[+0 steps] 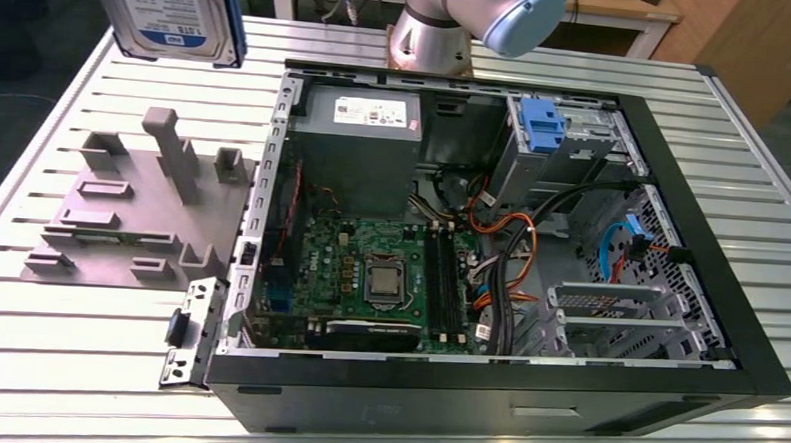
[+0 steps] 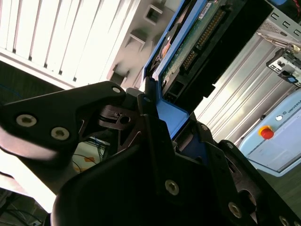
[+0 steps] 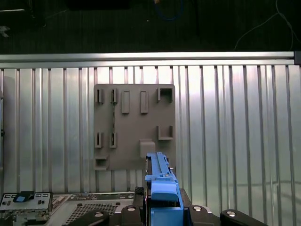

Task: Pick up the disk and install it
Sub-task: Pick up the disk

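Between jaws of pincer (image 3: 162, 207): flat silver hard drive with white-and-blue label, framed by bright blue plastic carrier, i.e. disk (image 1: 177, 12). Pincer was clamped on carrier's blue edge and held disk upright in air, clear of slatted aluminium table (image 1: 43, 336). Below pincer lay grey moulded fixture plate (image 3: 134, 127). Open black computer case (image 1: 503, 216) sat beside plate, well apart from pincer.
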### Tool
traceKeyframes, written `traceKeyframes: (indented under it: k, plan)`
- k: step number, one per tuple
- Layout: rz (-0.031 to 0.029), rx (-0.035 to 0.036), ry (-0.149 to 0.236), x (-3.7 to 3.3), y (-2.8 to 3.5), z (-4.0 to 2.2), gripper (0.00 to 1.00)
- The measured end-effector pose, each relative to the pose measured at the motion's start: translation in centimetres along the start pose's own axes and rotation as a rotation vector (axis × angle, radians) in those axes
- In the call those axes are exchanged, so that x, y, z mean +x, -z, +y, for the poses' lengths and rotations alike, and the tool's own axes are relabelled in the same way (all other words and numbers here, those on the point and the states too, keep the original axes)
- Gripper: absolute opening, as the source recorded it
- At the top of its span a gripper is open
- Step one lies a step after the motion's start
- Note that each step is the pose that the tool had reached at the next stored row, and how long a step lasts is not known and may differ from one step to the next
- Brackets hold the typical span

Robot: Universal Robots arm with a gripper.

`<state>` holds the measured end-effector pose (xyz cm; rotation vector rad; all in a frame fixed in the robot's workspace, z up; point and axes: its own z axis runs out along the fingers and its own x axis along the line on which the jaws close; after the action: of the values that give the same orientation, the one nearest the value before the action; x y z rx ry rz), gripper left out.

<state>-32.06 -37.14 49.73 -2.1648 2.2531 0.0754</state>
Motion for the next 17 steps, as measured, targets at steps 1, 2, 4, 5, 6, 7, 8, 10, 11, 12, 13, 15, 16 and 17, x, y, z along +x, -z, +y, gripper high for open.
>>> traceKeyframes:
  k: [1, 2, 4, 5, 6, 7, 8, 10, 11, 12, 13, 15, 16, 17]
  plan:
    - [0.0000, 0.0000, 0.000, 0.00, 0.00, -0.08, 0.37]
    - [0.0000, 0.0001, 0.000, -0.01, 0.00, -0.15, 0.37]
    - [0.0000, 0.0000, 0.000, -0.01, 0.01, -0.29, 0.37]
    - [0.0000, 0.0000, 0.000, -0.02, 0.01, -0.37, 0.37]
    - [-0.0001, 0.0000, 0.000, -0.02, 0.01, -0.45, 0.37]
    - [0.0000, 0.0001, 0.000, -0.02, 0.01, -0.52, 0.37]
    - [0.0000, 0.0000, 0.000, -0.02, 0.01, -0.60, 0.37]
    - [0.0000, 0.0000, 0.000, -0.03, 0.02, -0.76, 0.37]
    - [0.0000, 0.0000, 0.000, -0.03, 0.02, -0.84, 0.37]
    - [0.0000, 0.0000, 0.000, -0.04, 0.02, -0.91, 0.37]
    - [0.0000, 0.0001, 0.000, -0.04, 0.02, -0.99, 0.37]
    - [0.0000, 0.0000, 0.000, -0.05, 0.03, -1.15, 0.37]
    - [0.0000, 0.0000, 0.000, -0.05, 0.03, -1.22, 0.37]
    - [0.0000, 0.0000, 0.000, -0.05, 0.03, -1.29, 0.37]
